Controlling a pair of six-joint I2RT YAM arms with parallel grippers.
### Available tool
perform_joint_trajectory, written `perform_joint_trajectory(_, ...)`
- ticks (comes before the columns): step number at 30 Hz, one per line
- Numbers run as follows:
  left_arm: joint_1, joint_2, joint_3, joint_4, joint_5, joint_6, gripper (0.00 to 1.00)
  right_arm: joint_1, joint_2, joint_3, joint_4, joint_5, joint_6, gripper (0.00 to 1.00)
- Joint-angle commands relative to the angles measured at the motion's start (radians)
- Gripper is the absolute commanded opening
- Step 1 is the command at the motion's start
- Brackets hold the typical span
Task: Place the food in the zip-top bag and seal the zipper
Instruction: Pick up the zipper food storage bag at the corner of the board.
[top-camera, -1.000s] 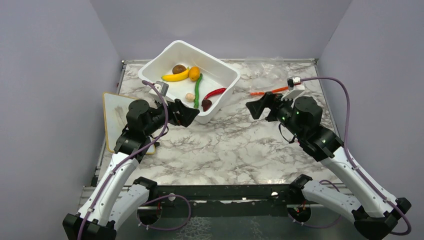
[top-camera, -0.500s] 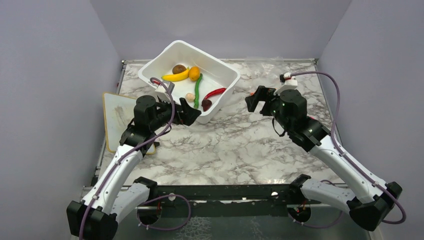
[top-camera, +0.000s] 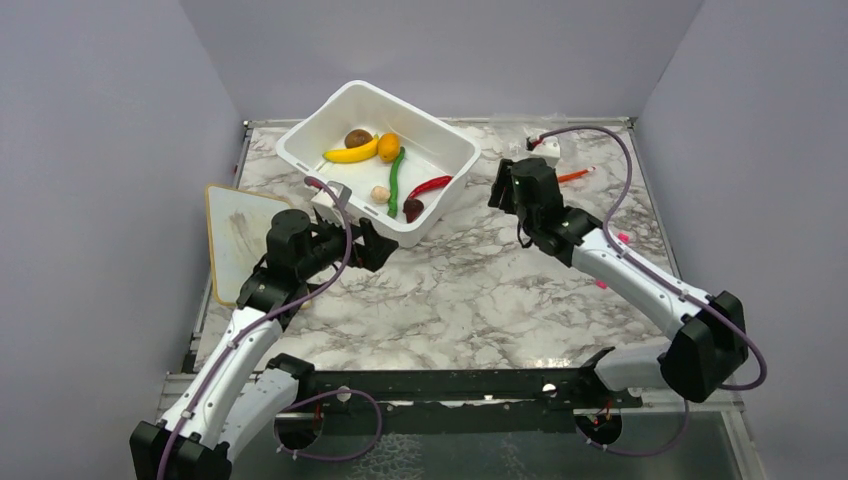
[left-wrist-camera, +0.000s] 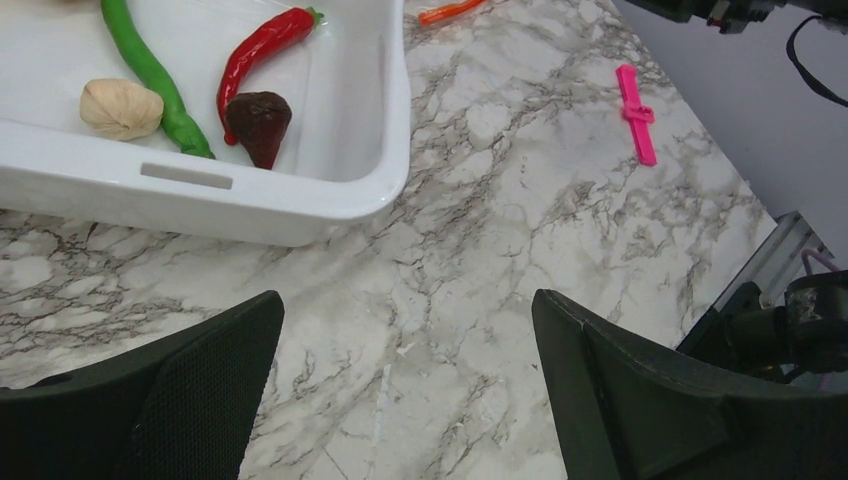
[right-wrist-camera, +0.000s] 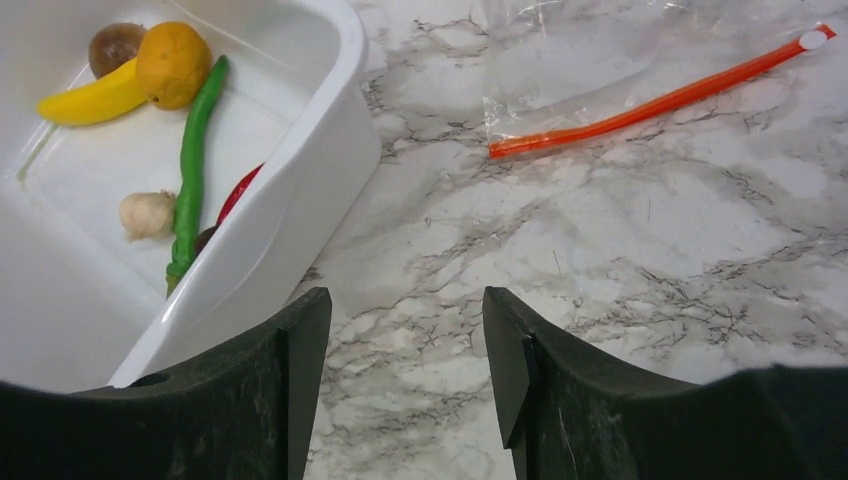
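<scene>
On the left half of the counter (top-camera: 450, 290), just short of the white tub's (left-wrist-camera: 190, 200) near wall, the left gripper (left-wrist-camera: 405, 300) hovers with its fingers spread wide and nothing in them. A bit further in and right of the tub, the right gripper (right-wrist-camera: 405, 300) has its fingers apart too, a narrower gap, just bare marble showing between them.

All the food sits in the tub: mushroom (left-wrist-camera: 120, 108), dark red piece (left-wrist-camera: 260, 122) and chili (left-wrist-camera: 265, 45) toward the near end. The green pod (right-wrist-camera: 195, 160) runs lengthwise, and the banana (right-wrist-camera: 90, 100), orange fruit (right-wrist-camera: 172, 62) and brown ball (right-wrist-camera: 115, 45) are at the far end. None is bagged yet.

The bit that matters: the zip-top bag (right-wrist-camera: 580, 60) lies flat toward the counter's far right corner, ahead and to the right of the right gripper and well apart from the left one. Its zipper (right-wrist-camera: 660, 100) is the edge facing the gripper. The strip's long axis slants from its near end, close to the tub, off toward the right edge. So the right arm looks like the one to take the mouth, probably needing a turn rightward first.
</scene>
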Motion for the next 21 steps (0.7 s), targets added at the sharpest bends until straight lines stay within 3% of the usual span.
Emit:
perform_joint_trajectory(1,-0.005,-0.03,-0.001,-0.014,-0.029,0.055,0.99,-0.072,0.094,0.051,0.113,0.009,0.06,0.56)
perform_joint_trajectory(6,-0.005,-0.07,-0.002,-0.029,-0.054,0.069,0.99,-0.22,0.23,0.116,0.113,-0.161,0.197,0.52)
perform_joint_trajectory(14,-0.02,-0.094,-0.004,-0.038,-0.074,0.073,0.99,-0.412,0.428,0.151,0.193,-0.305,0.385,0.49)
perform_joint_trajectory(21,-0.044,-0.082,-0.004,-0.039,-0.069,0.073,0.99,-0.516,0.555,0.184,0.209,-0.287,0.509,0.48)
